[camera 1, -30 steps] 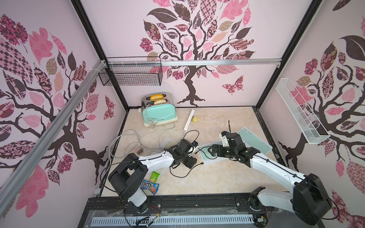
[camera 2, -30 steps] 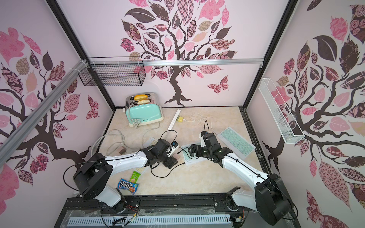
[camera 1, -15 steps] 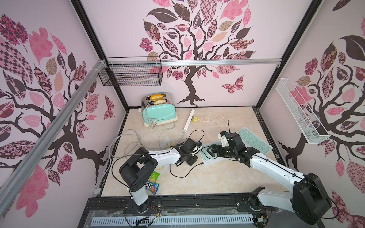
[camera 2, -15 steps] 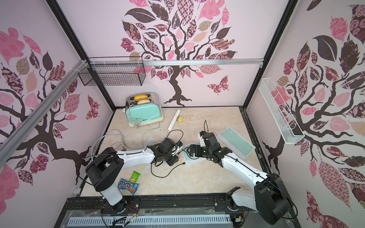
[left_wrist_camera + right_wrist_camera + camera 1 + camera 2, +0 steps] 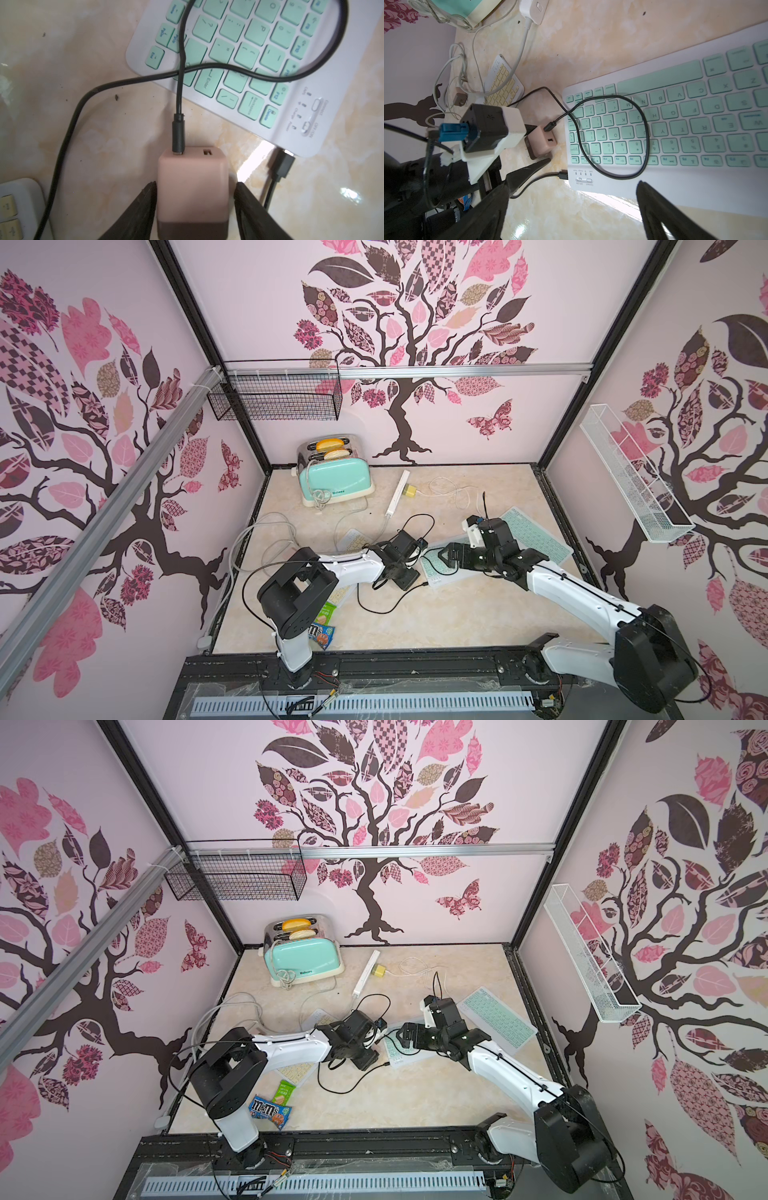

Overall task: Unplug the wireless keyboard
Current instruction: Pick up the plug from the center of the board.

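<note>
Mint-keyed wireless keyboard [image 5: 255, 31] lies flat just beside the pink charger cube [image 5: 192, 187]. Left gripper [image 5: 196, 184] straddles the cube, jaws apart, one pad touching it. Black cable [image 5: 179, 93] leaves the cube and loops over the keys; its far plug [image 5: 282, 166] meets the keyboard's edge, seated or not I cannot tell. Right gripper [image 5: 595, 171] hovers there, spread wide

Non-task clutter on tabletop [image 5: 457, 622]:
- back-left corner: mint toaster [image 5: 336, 479], two bread slices [image 5: 330, 444] in the slots
- back edge, middle: white power strip [image 5: 397, 493], yellow plug [image 5: 410, 490] in it, thin white cable [image 5: 453, 489] beside
- front-left corner: M&M's bag [image 5: 322, 632], green packet [image 5: 326, 612] touching it
- walls: black wire basket [image 5: 278, 402] on the back wall, white wire basket [image 5: 631, 481] on the right wall
</note>
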`<state>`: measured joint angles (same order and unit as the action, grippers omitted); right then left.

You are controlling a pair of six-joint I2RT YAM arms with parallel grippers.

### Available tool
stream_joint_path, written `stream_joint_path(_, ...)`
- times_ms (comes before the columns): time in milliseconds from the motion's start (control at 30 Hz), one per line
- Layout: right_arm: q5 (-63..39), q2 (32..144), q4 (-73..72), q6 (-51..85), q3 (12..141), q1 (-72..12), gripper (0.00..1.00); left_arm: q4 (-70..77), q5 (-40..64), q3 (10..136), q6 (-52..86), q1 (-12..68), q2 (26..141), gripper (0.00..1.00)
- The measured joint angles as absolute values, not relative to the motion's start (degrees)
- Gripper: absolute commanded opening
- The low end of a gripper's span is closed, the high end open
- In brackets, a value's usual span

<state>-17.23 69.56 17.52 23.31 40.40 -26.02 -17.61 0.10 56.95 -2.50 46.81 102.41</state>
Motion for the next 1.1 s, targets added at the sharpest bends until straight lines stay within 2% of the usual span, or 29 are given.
stream_joint_path(267,-18.9,70.8,17.6,23.4,40.5,-24.9,0.98,-18.5,-1.0,59.1,-2.6,47.1,103.8,0.30)
stream_joint_path(400,-22.3,70.8,16.4,24.4,40.5,-22.7,0.95,-19.3,-1.2,59.1,-2.7,47.1,103.3,0.18)
stream_joint_path(467,-24.1,70.8,15.5,25.0,40.4,-21.5,0.94,-20.4,-1.1,59.1,-2.8,47.1,102.2,0.11)
stream_joint_path(633,-30.0,71.6,12.1,25.9,40.2,-20.4,0.89,-23.9,-0.7,59.7,-4.4,47.1,95.0,0.00)
stream_joint_path(900,-41.6,76.2,1.7,31.7,39.9,-21.1,0.77,-30.3,5.7,62.8,-11.0,45.4,84.9,0.00)
stream_joint_path(1000,-42.9,78.3,-1.9,34.2,39.9,-22.7,0.75,-33.3,7.4,63.7,-13.6,44.6,83.3,0.00)
stream_joint_path(1100,-43.3,79.9,-5.8,37.7,39.9,-25.2,0.69,-35.3,8.6,63.9,-15.5,44.4,82.7,0.00)
